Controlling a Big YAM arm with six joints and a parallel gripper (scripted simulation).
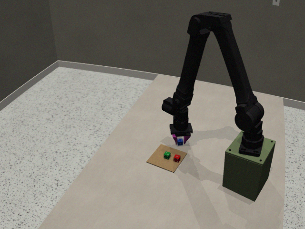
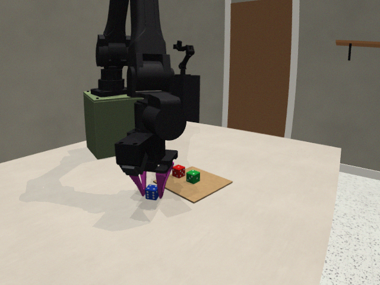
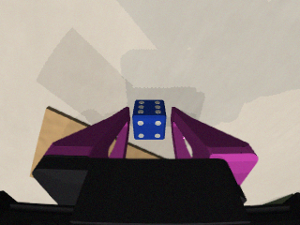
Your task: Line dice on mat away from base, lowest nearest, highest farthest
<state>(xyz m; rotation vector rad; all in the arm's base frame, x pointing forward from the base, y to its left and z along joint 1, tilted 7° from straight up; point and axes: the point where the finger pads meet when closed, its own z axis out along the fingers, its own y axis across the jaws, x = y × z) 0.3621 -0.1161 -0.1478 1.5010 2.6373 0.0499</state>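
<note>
1. The tool (image 2: 152, 193) is down around the blue die (image 2: 151, 192), its 2 purple fingers spread on either side of it with a small gap visible each side in the wrist view; it pinches nothing yet.
2. The blue die sits on the tabletop (image 2: 245, 214), just beside the near edge of the mat (image 2: 211, 185) and off it. The red die (image 2: 178, 171) and the green die (image 2: 193, 176) stand on the mat, close together but apart.
3. Step in hand, as I judge it: grasping the 3rd die. The next move calls for pressing the fingers together squarely on opposite faces, then lifting straight so the die does not roll and change its top face.
4. It must then be set down in line with the other 2, ordered by number away from the green base pedestal (image 1: 234, 177).
5. The dice are small glossy cubes with white pips; the mat is a thin, flat, tan, cardboard-like square; the tabletop is matte pale beige.
</note>
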